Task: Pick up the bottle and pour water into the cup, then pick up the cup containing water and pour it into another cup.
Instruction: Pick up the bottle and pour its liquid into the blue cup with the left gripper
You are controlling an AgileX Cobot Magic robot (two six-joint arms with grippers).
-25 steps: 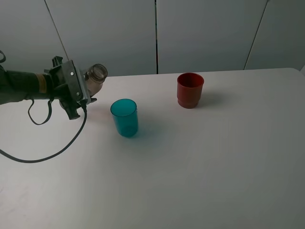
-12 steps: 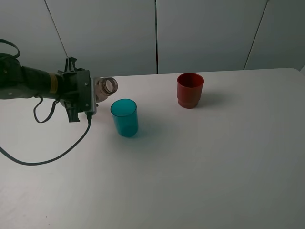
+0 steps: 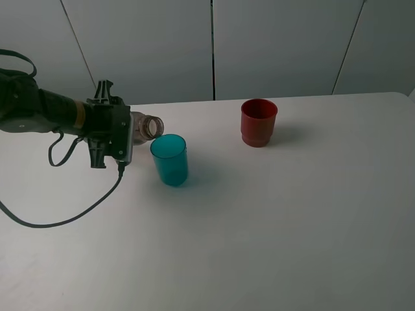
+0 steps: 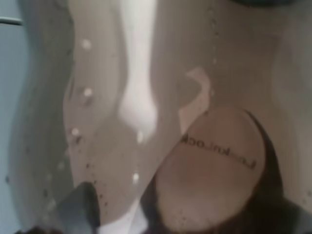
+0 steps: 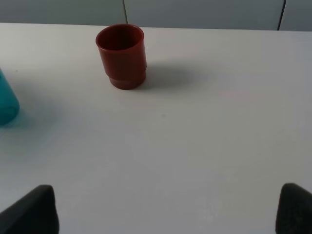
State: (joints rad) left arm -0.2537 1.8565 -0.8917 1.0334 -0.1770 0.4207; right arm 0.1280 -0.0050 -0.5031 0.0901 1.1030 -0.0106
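The clear bottle [image 3: 148,126] lies tipped almost level in my left gripper [image 3: 124,133], which is shut on its body. Its open mouth hangs just left of the rim of the teal cup [image 3: 170,160], a little above it. In the left wrist view the bottle [image 4: 146,97] fills the picture, with droplets on its wall. No stream of water shows. The red cup [image 3: 259,122] stands upright farther back and to the right. In the right wrist view, my right gripper [image 5: 165,209] is open over the table, short of the red cup [image 5: 122,56] and right of the teal cup [image 5: 7,102].
The white table [image 3: 292,214] carries only the two cups. A black cable [image 3: 78,210] loops from the left arm down onto the table at the left. Grey wall panels close the back edge.
The left arm has carried the bottle to the right and tipped it lower, bringing its mouth up to the teal cup's rim. Both cups stand where they were.
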